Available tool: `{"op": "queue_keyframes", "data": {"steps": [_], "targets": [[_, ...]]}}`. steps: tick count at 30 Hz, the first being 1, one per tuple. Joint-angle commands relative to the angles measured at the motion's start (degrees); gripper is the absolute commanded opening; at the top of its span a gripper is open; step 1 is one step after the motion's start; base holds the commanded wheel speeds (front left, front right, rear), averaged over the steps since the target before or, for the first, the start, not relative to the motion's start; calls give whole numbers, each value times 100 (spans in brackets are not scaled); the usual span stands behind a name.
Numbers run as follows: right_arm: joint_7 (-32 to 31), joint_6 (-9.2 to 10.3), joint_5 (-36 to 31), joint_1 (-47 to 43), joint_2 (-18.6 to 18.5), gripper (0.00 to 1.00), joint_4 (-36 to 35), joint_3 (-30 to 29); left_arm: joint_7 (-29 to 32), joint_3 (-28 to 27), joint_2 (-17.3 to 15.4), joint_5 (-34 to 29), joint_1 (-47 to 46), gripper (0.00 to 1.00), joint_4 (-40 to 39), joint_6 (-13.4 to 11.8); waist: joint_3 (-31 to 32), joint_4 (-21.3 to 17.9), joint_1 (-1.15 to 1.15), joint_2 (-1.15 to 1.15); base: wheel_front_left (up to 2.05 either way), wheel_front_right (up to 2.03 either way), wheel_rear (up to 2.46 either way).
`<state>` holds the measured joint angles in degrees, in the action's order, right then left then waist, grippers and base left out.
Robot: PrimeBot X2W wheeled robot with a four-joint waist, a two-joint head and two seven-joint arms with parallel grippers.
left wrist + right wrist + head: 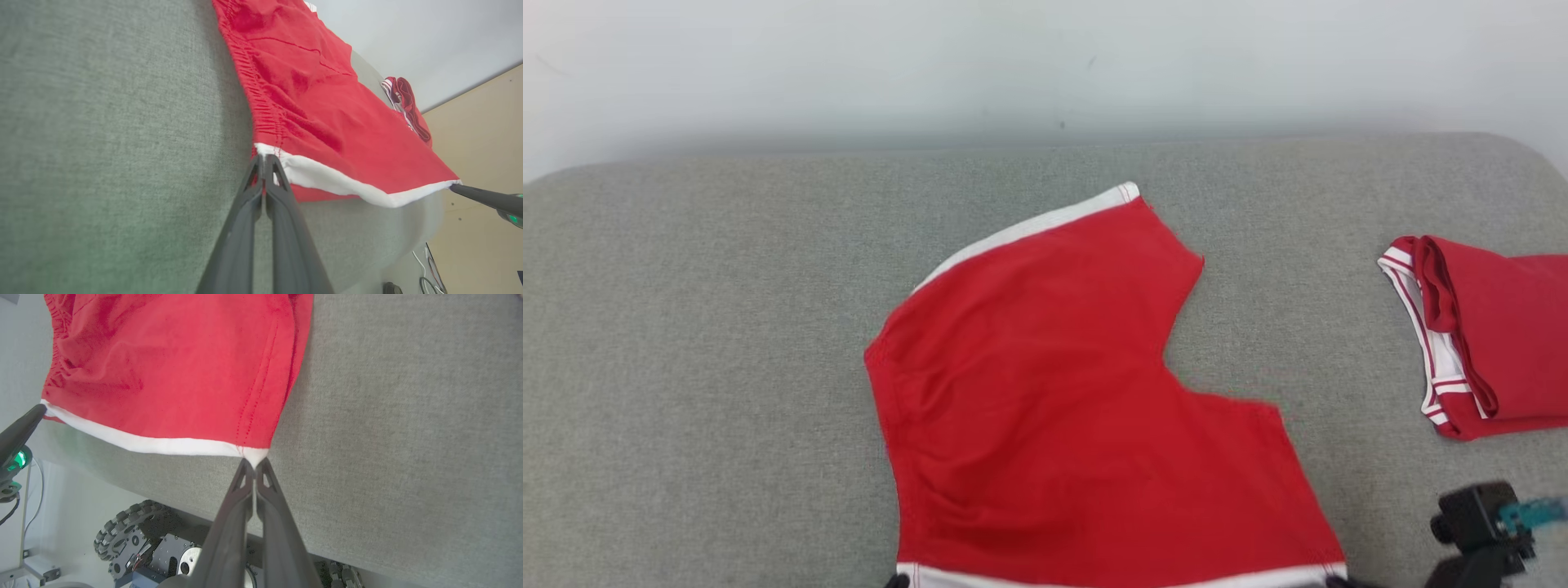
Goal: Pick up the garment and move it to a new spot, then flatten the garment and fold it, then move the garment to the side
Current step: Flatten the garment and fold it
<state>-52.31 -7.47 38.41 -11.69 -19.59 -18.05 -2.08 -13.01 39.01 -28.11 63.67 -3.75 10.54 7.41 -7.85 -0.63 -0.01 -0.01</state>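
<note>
Garment point(1054, 392) — red shorts, white hems, grey woven surface point(686, 367)

left gripper point(263, 160): fingers pressed together on the white hem corner of the red garment point(327, 110) | garment: spread over grey fabric surface point(102, 143), hem taut between corners | right gripper point(457, 189): tip at far hem corner | second red-and-white garment point(408, 106): bundled beyond, apart

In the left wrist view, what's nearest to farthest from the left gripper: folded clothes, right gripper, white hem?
1. White hem, pinched in the left gripper.
2. Right gripper, at the hem's other corner.
3. Folded clothes, far beyond it.
</note>
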Motion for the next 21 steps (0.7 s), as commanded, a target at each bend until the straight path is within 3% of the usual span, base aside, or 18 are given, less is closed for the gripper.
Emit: {"op": "queue_keyframes", "data": {"steps": [1,6,9,14,21], "targets": [[-75,-2,10,-183,35,0,-40,-56,20,48,-73,44,104,0,23,7,23,15,1,1,0,0,0],[-504,-2,225,-707,185,0,-422,-82,52,192,-392,123,312,0,-14,6,77,47,1,1,0,0,0],[-336,-2,255,-639,174,0,-691,-141,-31,68,-394,156,319,0,-57,3,84,86,1,1,0,0,0],[111,-2,140,45,-37,0,-619,17,-143,-42,-205,108,76,0,-343,5,72,136,1,1,0,0,0],[653,-2,-273,1635,-332,0,363,572,-201,-334,240,-59,-428,0,-239,-151,-103,314,1,1,0,0,0]]}}
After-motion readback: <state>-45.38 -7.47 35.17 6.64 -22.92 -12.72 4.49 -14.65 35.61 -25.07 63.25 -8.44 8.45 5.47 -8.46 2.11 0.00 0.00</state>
